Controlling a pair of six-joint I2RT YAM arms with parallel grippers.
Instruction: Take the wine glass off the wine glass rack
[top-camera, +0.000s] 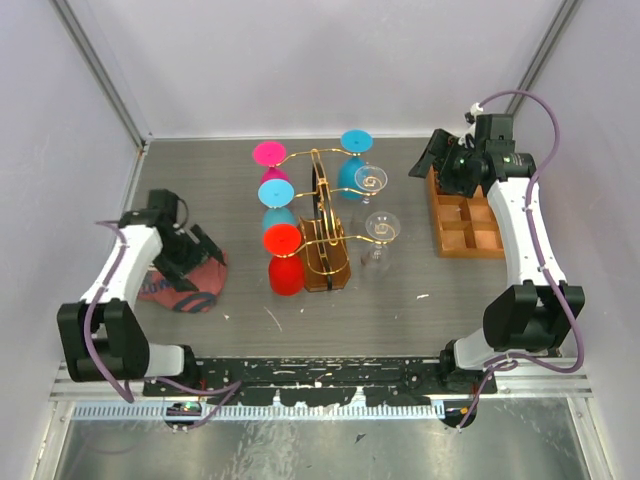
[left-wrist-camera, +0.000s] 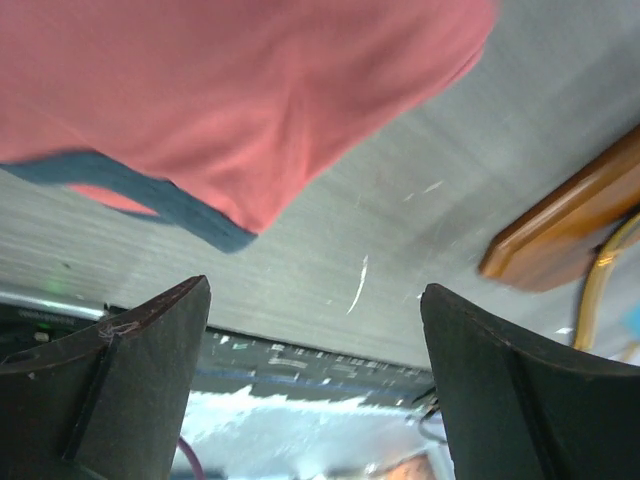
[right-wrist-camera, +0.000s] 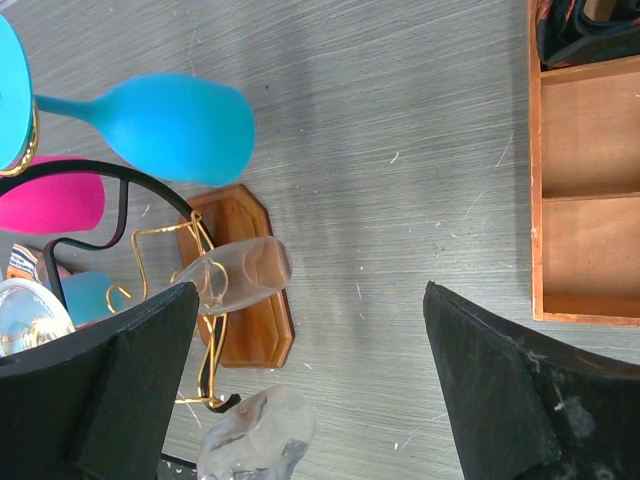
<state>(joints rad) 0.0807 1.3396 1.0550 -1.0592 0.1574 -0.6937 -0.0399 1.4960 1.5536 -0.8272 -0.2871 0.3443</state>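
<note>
Glasses (top-camera: 285, 270) hang upside down off the wine glass rack (top-camera: 325, 215) mid-table, coloured mostly on the left, two clear on the right. I'd take the near clear wine glass (top-camera: 382, 228): pinch the stem and slide it out along the wire arm, no yanking upward. The right gripper (right-wrist-camera: 310, 295) is spread wide, back by the wooden tray (top-camera: 470, 252). The left gripper (left-wrist-camera: 315, 290), also released, hovers over a pink cloth (left-wrist-camera: 250, 90).

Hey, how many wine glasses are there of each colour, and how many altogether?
pink glass: 1
blue glasses: 2
red glass: 1
clear glasses: 2
Total: 6
</note>
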